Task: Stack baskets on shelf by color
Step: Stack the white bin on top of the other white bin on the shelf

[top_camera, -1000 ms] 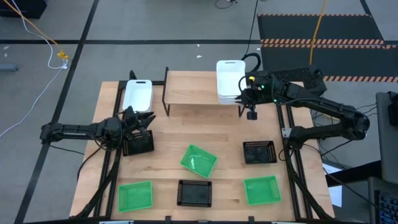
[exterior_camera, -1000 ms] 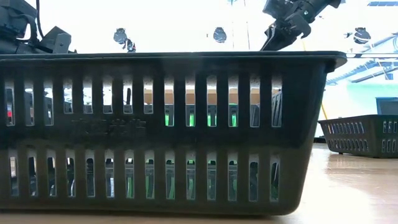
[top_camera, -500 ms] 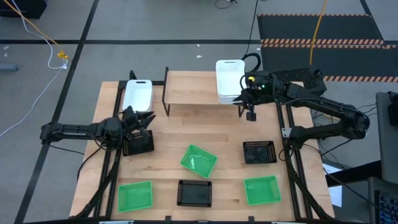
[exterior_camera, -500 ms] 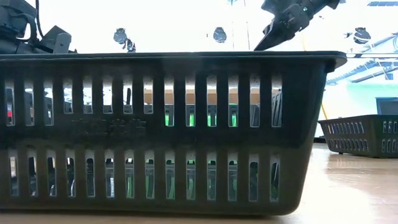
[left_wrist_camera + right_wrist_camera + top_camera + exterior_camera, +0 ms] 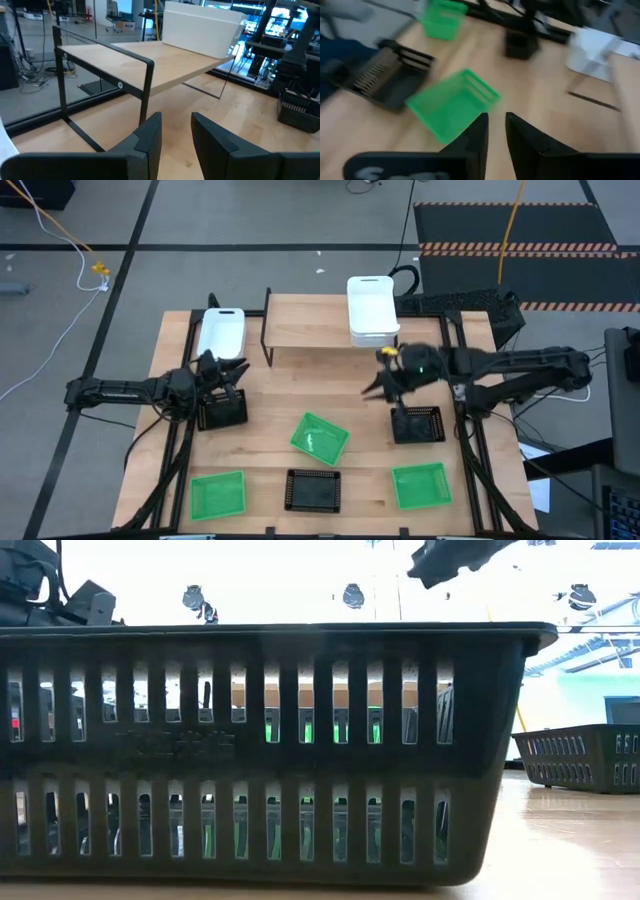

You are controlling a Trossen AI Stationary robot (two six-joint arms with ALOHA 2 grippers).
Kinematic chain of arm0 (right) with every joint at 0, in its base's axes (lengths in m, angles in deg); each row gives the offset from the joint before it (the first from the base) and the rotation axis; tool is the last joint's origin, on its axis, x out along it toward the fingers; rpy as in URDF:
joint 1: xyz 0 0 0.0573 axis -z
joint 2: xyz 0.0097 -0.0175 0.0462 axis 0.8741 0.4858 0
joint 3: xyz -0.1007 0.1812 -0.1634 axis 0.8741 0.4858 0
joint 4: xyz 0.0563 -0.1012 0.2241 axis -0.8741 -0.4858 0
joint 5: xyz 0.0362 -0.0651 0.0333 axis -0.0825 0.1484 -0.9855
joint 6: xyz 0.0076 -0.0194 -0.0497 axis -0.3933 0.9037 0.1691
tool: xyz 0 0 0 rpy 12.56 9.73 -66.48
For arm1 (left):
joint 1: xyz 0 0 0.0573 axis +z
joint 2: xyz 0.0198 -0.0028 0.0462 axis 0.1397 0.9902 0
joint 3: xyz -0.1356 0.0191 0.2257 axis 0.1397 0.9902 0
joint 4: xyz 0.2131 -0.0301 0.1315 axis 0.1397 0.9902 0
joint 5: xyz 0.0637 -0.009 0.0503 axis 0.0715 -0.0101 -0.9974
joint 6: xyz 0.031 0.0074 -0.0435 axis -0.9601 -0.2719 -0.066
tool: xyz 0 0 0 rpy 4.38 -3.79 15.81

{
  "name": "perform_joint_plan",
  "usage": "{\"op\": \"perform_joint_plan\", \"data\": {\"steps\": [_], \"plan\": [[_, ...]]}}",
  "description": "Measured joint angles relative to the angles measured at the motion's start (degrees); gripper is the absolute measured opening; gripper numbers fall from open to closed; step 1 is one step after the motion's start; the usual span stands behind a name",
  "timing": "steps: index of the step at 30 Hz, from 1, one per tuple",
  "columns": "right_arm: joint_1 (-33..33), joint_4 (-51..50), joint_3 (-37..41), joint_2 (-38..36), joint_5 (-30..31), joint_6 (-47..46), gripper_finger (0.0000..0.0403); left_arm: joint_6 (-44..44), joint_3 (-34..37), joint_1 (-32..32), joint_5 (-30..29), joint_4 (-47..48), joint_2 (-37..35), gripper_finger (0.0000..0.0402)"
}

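Black mesh basket point(image 5: 417, 425) sits just below your right end effector point(image 5: 383, 383), closer than the tilted green basket point(image 5: 320, 438). Its fingers are slightly parted, holding nothing.

In the low view a black mesh basket point(image 5: 270, 755) fills nearly the whole picture, its left end cut off by the edge, and it hides most of the worktop behind it; green glints show through its slots. The right tool point(image 5: 450, 558) is cut by the top edge at about 1 o'clock, blurred. The right wrist view is smeared: a green basket point(image 5: 452, 104) and a white basket point(image 5: 592, 52) lack detail.
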Motion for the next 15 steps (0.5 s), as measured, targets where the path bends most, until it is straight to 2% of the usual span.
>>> {"op": "perform_joint_plan", "data": {"steps": [2,7,9,15], "plan": [[-4.3,2.1,0.9,1.4,0.3,-1.9,0.0078,-0.7,0.0,0.0,0.0,-0.8,0.0,0.0106],[-11.9,7.3,2.7,8.9,6.6,-1.5,0.0126,-2.4,0.0,0.0,-0.1,-3.3,0.0,0.0106],[-13.2,7.9,2.8,12.6,8.7,1.1,0.0146,-2.5,0.0,0.0,-0.1,-3.6,0.0,0.0106],[-13.0,13.1,2.8,22.4,9.1,5.6,0.0184,-2.7,0.0,0.0,-0.1,-3.5,0.0,0.0106]]}}
